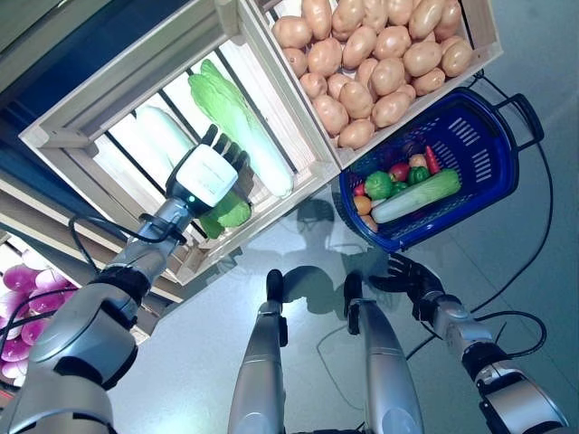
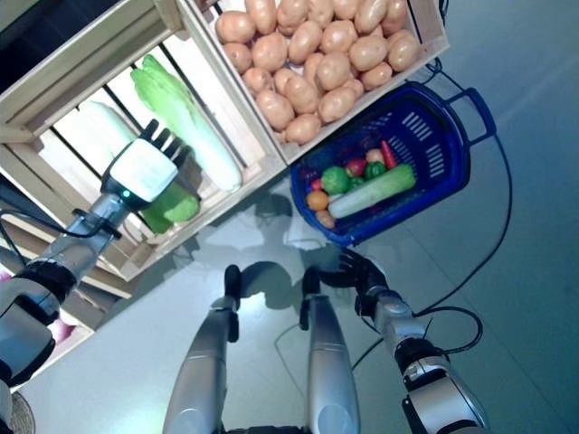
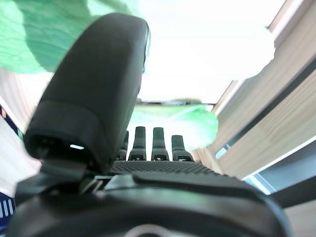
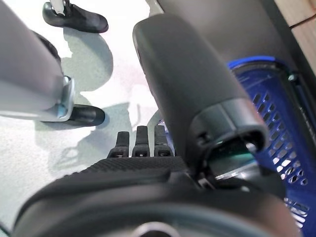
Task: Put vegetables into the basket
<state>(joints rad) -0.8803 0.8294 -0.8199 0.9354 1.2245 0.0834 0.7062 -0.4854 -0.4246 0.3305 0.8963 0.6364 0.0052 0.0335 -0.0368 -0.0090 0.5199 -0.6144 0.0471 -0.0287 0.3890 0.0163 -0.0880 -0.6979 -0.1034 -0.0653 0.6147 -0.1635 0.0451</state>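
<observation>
Left hand (image 1: pixel 210 176) in the crate (image 1: pixel 136 86), fingers straight over a cabbage (image 1: pixel 228 210), lining up a grab; right hand (image 1: pixel 409 273) idle, fingers loose, by the basket (image 1: pixel 493 145)

Two slatted wooden crates (image 1: pixel 81 117) stand side by side; purple onions lie lower left.

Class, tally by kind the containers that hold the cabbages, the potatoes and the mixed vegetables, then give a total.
Crates: 2 (cabbage crate, potato crate)
Basket: 1
Total: 3
</observation>
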